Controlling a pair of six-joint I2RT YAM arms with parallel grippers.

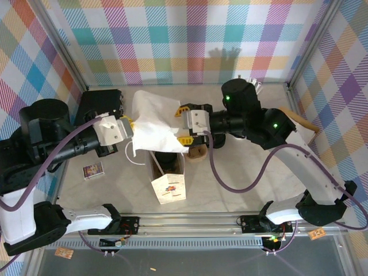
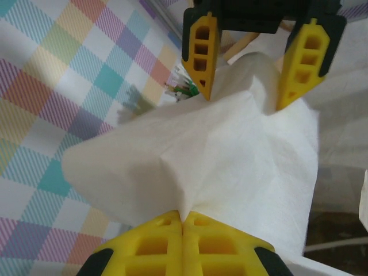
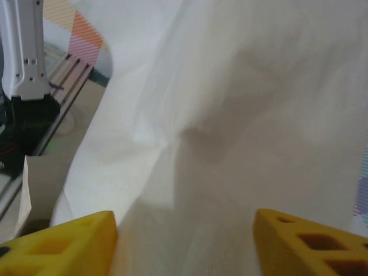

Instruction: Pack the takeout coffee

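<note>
- Above the middle of the table, my left gripper [image 1: 132, 130] [image 2: 183, 221] is pressed together on one edge of the white paper napkin [image 1: 154, 123] [image 2: 230, 167].
- My right gripper [image 1: 181, 124] [image 3: 184, 230] stands spread, with the napkin's other side between its fingers.
- Just under the napkin, inside a small open paper bag, I see a dark round top, I think the takeout coffee [image 1: 167, 157]; I cannot tell for sure.

Both arms are the same build: the left arm [image 1: 52, 144] and right arm [image 1: 253, 115] have chunky black joint housings, with smooth white link shells lower down near the black bases. A purple cable [image 1: 221, 178] runs along each one. The right arm's got two little green lights [image 1: 227, 98] glowing on its black joints. Each wrist ends in a pale boxy plate [image 1: 198, 121]. The left fingers [image 2: 152, 244] and right fingers [image 2: 201, 54] are bright yellow wedges with square cut-out pockets, set in black mounts.
</note>
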